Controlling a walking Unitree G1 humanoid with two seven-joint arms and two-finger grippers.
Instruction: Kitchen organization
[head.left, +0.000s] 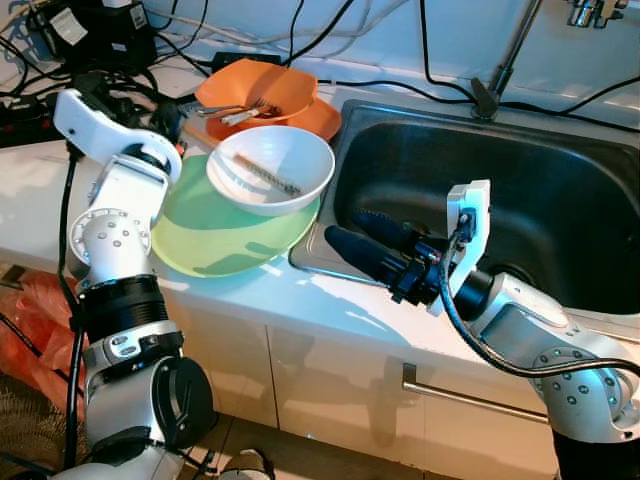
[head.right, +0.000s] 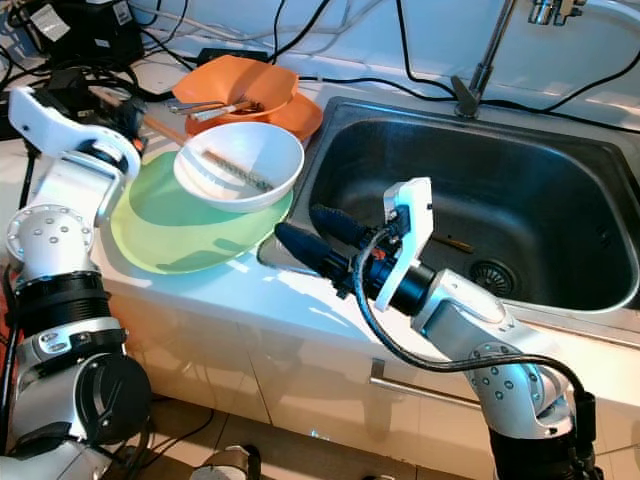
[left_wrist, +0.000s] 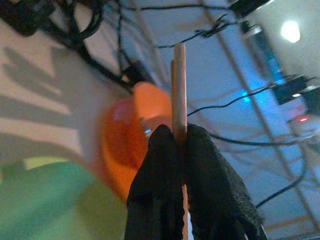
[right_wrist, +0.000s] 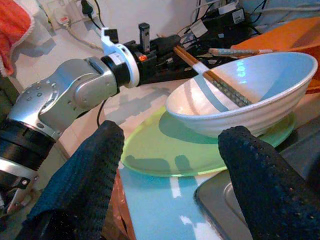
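I am seeing a white bowl (head.left: 272, 168) sitting on a green plate (head.left: 215, 235) at the counter (head.left: 30, 195) edge, just beside the sink (head.left: 560, 200). One pair of chopsticks (right_wrist: 212, 76) is lying in the bowl, handles down on the bowl floor, tips rising over the rim toward my left gripper (right_wrist: 167, 44); their long axis is running from the bowl's middle out to the left and away from the sink. In the left wrist view the left fingers (left_wrist: 160, 165) are pinching tight on the chopstick shafts, which are standing straight out between them. Behind the bowl an orange bowl (head.left: 258, 88) is resting on an orange plate (head.left: 318, 118), and it is holding some metal cutlery (head.left: 238, 112); I cannot tell how many pieces. So I am counting two bowls, two plates and one pair of chopsticks. The sink basin is holding a small thin item near its drain (head.right: 492, 274), too small to name. My right gripper (head.left: 350, 235) is hovering over the sink's near-left corner, fingers spread wide and holding nothing, pointing at the white bowl. Black cables (head.left: 120, 60) are lying tangled along the back of the counter
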